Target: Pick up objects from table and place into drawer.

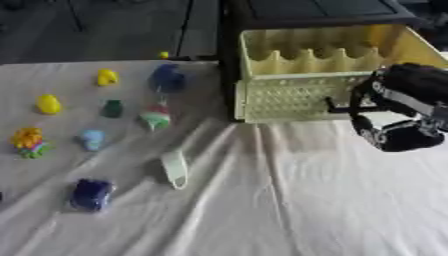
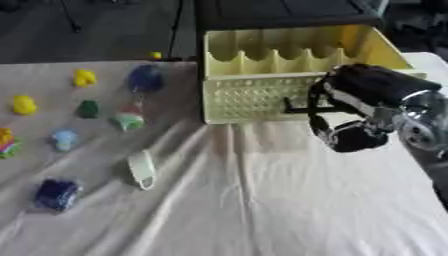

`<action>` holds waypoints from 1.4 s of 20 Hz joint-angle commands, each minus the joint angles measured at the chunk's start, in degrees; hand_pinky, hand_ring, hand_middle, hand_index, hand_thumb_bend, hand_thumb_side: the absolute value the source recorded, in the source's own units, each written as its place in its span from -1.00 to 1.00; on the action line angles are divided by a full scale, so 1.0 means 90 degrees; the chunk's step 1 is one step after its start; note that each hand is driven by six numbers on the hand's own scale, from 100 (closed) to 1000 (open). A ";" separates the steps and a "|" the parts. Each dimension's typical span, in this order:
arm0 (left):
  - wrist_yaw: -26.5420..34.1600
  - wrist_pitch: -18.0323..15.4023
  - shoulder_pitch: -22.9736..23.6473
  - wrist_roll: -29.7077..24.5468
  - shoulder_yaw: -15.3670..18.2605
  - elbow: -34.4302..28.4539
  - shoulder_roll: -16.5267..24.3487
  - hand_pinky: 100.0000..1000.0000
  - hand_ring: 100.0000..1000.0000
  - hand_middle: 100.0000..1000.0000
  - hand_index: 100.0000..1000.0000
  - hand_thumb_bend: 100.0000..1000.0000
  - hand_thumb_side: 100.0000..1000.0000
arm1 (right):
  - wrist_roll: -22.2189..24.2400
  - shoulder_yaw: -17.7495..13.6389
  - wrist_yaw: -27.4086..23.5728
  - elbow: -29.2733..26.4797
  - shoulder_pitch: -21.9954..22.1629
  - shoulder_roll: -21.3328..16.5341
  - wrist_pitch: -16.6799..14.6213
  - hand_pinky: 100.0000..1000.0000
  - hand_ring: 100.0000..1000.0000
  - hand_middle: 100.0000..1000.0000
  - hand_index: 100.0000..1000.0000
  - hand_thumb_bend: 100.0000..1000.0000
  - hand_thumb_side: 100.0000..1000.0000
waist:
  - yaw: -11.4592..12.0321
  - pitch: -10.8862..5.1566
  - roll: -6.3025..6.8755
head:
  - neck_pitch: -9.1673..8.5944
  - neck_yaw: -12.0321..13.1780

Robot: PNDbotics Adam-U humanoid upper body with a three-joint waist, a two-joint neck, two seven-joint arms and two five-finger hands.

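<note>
Left eye view: drawer [image 1: 297,95] open, nothing seen placed in it; toys spread on cloth [image 1: 289,200] at left.
Right hand [image 2: 359,112] held at drawer front, finger state not discernible. Unmoved: blue car [image 1: 91,194], white scoop [image 1: 175,168], cone [image 1: 156,117], yellow ducks [image 1: 49,104].

Drawer [image 1: 302,95]: pale yellow, perforated front, pulled open, scalloped divider inside; stands at the table's far right.
Yellow pieces [image 1: 107,77]: two small ones, far left.
Dark blue lump [image 1: 167,78]: near the drawer's left side.
Green piece [image 1: 113,108]: small, mid-left.
White oblong [image 1: 175,169]: lies centre, on wrinkled cloth.
Blue piece [image 1: 91,194]: nearest, lower left.
</note>
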 commanded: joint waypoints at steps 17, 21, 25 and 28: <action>-0.0002 0.0002 -0.0071 0.0036 0.0094 -0.0110 0.0065 -0.05 0.23 0.60 0.72 -1.00 1.00 | -0.0558 -0.0185 0.0573 -0.0176 0.0283 -0.0226 -0.0026 -1.00 -0.86 -0.95 0.85 -1.00 -0.95 | -0.0069 -0.0121 0.0050 | -0.0082 0.0080; -0.0013 0.0013 -0.0056 0.0050 0.0109 -0.0110 0.0079 -0.05 0.24 0.60 0.72 -1.00 1.00 | -0.0724 -0.0261 0.0495 -0.0176 0.0272 -0.0234 -0.0188 -1.00 -0.86 -0.96 0.82 -1.00 -0.94 | -0.0062 -0.0128 0.0057 | -0.0038 0.0176; -0.0026 0.0032 -0.0038 0.0073 0.0123 -0.0110 0.0092 -0.05 0.24 0.60 0.72 -1.00 1.00 | -0.1042 -0.0479 0.0196 -0.0176 0.0249 -0.0283 -0.0364 -1.00 -0.87 -0.96 0.79 -1.00 -0.94 | -0.0083 -0.0131 0.0060 | -0.0010 0.0413; -0.0036 0.0045 -0.0033 0.0086 0.0133 -0.0110 0.0104 -0.05 0.24 0.60 0.72 -1.00 1.00 | -0.1332 -0.0687 -0.0113 -0.0176 0.0264 -0.0304 -0.0439 -1.00 -0.88 -0.97 0.77 -1.00 -0.94 | -0.0098 -0.0130 0.0059 | 0.0019 0.0530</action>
